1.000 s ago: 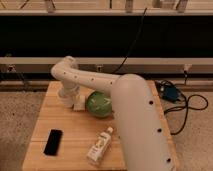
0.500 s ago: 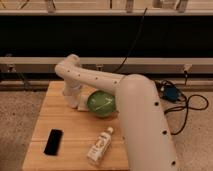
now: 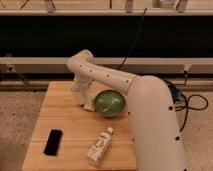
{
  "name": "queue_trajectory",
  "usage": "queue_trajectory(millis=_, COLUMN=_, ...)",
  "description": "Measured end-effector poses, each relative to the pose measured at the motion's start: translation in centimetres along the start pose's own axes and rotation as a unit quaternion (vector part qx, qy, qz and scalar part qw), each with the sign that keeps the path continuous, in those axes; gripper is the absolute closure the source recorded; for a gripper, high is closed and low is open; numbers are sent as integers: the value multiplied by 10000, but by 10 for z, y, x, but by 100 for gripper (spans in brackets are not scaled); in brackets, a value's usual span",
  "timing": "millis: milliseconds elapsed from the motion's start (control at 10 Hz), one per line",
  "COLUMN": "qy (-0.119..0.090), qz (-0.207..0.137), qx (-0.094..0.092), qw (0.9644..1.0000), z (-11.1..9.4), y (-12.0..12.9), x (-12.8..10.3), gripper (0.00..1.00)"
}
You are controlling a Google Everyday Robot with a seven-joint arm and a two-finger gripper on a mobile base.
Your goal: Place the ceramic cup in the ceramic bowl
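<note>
The green ceramic bowl [image 3: 110, 103] sits near the middle of the wooden table [image 3: 60, 117]. My white arm comes in from the lower right, bends at the back and drops down just left of the bowl. My gripper [image 3: 86, 101] hangs there, close to the tabletop and beside the bowl's left rim. A small pale shape at its tip is the ceramic cup [image 3: 90, 106], and the gripper is shut on it. The cup is outside the bowl, almost touching its rim, and the wrist hides much of it.
A white labelled bottle [image 3: 100, 146] lies on its side near the table's front edge. A flat black object [image 3: 53, 142] lies at the front left. Cables [image 3: 187, 102] trail on the floor to the right. A dark wall with a rail runs behind the table.
The gripper has closed at the cup and shifted a little to the right, toward the bowl's left rim. The bowl has moved a little to the right; the bottle and black object have not moved.
</note>
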Motion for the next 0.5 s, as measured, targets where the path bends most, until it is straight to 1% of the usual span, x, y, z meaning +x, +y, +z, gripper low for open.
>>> queue_trajectory(millis=100, qy=-3, qz=60, qx=70, qw=10000, z=-4, y=7, x=8, gripper=98)
queue_trajectory(millis=300, qy=-55, qz=216, qx=152, qw=9996, z=-14, y=38, x=31, gripper=98)
queue_trajectory(millis=500, qy=-97, qz=380, qx=273, qw=9989, z=-21, y=60, x=45, gripper=98)
